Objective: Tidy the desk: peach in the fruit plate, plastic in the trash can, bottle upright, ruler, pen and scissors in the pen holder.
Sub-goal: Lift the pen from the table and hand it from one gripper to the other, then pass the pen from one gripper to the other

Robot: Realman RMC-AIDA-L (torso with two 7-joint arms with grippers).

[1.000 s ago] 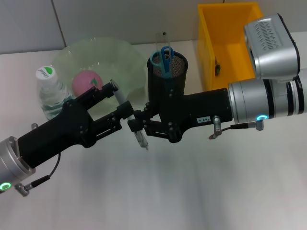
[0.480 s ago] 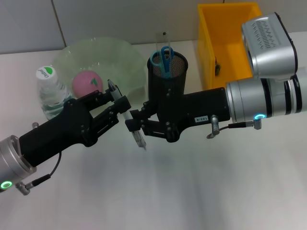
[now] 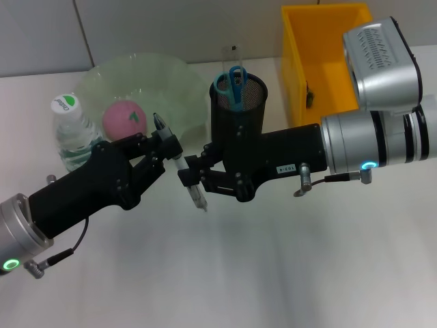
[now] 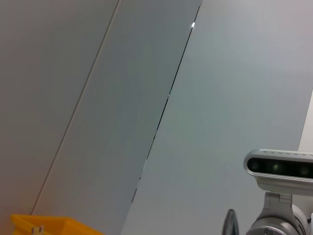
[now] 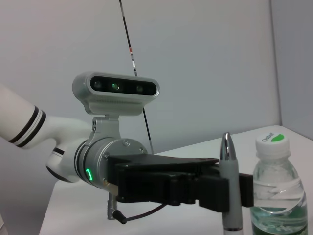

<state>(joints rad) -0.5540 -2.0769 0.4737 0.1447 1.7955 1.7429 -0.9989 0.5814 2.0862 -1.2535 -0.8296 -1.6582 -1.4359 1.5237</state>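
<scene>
pen (image 3: 179, 164) held mid-air just left of pen holder (image 3: 237, 104) | left gripper (image 3: 171, 147) closing on it, right gripper (image 3: 194, 179) pinching lower end | release right only once left grip firm

Desk layout from the robot's head camera

A clear plastic water bottle (image 3: 70, 131) stands upright at the left, just beside a translucent green fruit plate (image 3: 179, 89) holding a pink peach (image 3: 124, 119). To the plate's right stands a black mesh pen holder (image 3: 251, 109) with blue-handled scissors (image 3: 231, 85) in it; a yellow plastic bin (image 3: 299, 75) sits farther right.
</scene>
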